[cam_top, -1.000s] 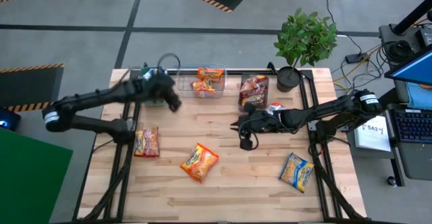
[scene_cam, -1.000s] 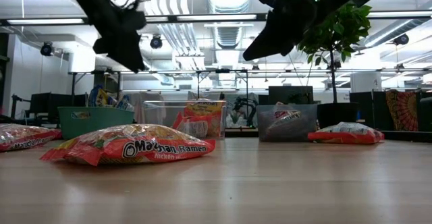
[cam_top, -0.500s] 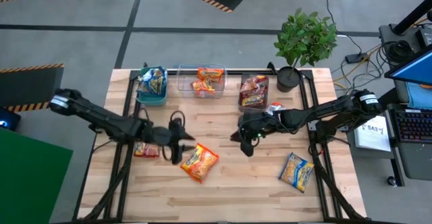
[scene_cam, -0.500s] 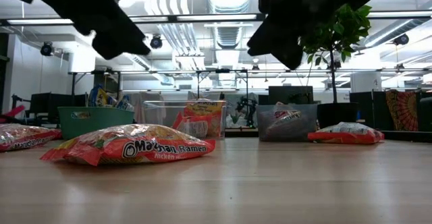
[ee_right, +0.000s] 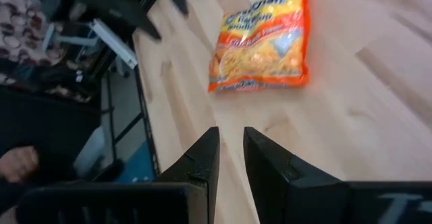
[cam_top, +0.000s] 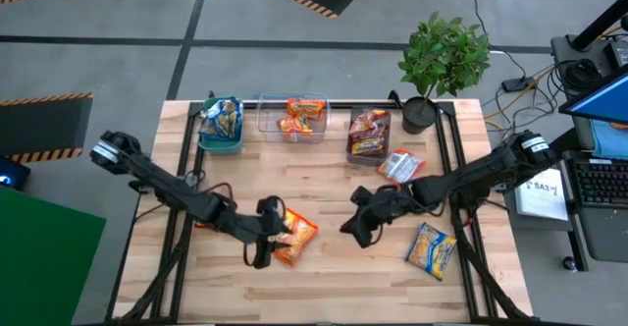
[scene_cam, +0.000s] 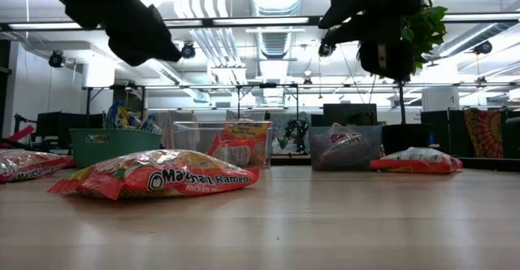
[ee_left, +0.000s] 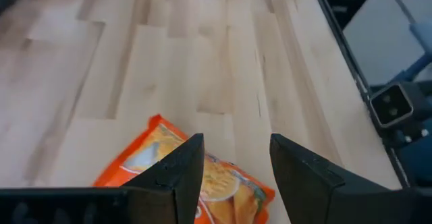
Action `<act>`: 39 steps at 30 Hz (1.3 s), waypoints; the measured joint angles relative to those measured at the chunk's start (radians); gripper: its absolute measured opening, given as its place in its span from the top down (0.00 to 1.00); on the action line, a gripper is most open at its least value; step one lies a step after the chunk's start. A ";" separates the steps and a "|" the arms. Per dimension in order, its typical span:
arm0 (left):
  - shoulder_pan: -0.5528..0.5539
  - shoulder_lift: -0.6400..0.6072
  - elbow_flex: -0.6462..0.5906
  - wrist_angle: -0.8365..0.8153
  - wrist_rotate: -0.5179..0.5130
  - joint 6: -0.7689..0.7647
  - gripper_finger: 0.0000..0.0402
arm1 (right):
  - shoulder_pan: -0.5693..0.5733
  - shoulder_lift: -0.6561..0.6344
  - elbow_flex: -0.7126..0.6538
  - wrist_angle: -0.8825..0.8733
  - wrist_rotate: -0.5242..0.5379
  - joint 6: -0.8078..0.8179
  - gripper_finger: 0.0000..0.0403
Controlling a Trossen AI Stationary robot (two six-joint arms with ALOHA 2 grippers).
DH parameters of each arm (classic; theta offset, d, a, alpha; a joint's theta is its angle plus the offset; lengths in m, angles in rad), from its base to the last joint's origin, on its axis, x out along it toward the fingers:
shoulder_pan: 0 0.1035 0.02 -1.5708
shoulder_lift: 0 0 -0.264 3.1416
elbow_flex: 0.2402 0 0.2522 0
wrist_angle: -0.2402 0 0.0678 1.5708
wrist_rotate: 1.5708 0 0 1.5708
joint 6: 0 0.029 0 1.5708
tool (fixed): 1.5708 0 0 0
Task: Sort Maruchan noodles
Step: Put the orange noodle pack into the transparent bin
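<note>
An orange Maruchan noodles packet (cam_top: 297,240) lies flat in the middle of the table. My left gripper (cam_top: 275,233) hovers over its left end, open, its fingers (ee_left: 183,166) above the packet (ee_left: 216,183) and apart from it. My right gripper (cam_top: 349,230) hangs to the packet's right, shut and empty, pointing at the packet (ee_right: 260,45). A blue-and-yellow packet (cam_top: 432,249) lies near the right edge. A red one (cam_top: 400,165) lies by the grey bin. Another red packet (scene_cam: 24,164) is at the left, mostly hidden under my left arm in the high view.
Along the far edge stand a teal bin (cam_top: 221,126) with blue packets, a clear bin (cam_top: 294,117) with orange ones and a grey bin (cam_top: 369,135) with dark red ones. A potted plant (cam_top: 442,61) stands at the far right corner. Bare wood lies along the near edge.
My left gripper has swung from the teal bin at the far left toward the near edge and down, to the orange packet's left end, staying open. My right gripper has moved a little toward the near edge and rolled about its own line. No packet has moved.
</note>
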 joint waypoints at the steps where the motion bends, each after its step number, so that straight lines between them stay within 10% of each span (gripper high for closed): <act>1: -0.003 0.015 0.006 -0.004 0.011 -0.002 0.62 | 0.007 0.000 0.000 0.000 0.021 0.000 0.85; 11: -0.043 0.137 0.030 -0.020 0.046 -0.063 0.62 | 0.021 0.016 0.000 0.000 0.095 0.089 0.83; 39: -0.069 0.164 -0.136 -0.012 0.019 -0.265 0.83 | -0.111 0.460 0.160 0.216 0.029 0.053 0.34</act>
